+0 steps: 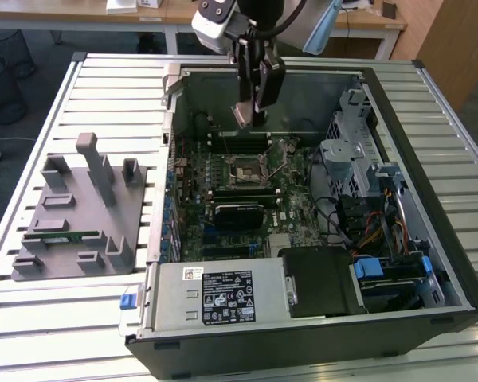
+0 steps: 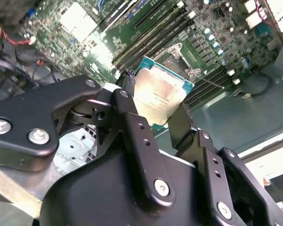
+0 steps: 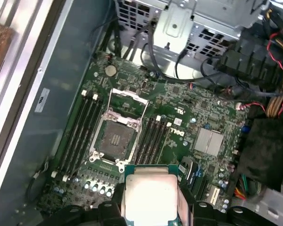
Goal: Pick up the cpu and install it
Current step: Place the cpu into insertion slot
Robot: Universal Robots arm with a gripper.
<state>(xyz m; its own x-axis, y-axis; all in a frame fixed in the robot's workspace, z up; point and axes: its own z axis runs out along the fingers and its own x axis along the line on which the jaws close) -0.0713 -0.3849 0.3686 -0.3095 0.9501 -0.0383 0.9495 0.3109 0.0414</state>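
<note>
In the exterior view, the claw (image 1: 249,111) is seen over the open computer case (image 1: 303,79), which lies on the slatted counter (image 1: 80,103). The cpu (image 1: 241,115) is clamped in the claw and held clear of the green board (image 1: 223,231). The open socket (image 1: 245,171) is found lower than the claw, well apart from it. A grey tray (image 1: 72,215) is set on the counter, far off toward the exterior view's left of the claw.

In the second wrist view, the claw (image 2: 158,110) is closed partway, stopped by the cpu (image 2: 160,92), whose opposite edges are pressed by the two black fingers (image 2: 132,117). The socket (image 2: 181,52) is seen beyond the chip.

In the first wrist view, the cpu (image 3: 150,193) is shown with its pale metal top facing the camera, and the socket (image 3: 115,139) is seen past it, its frame lifted.
</note>
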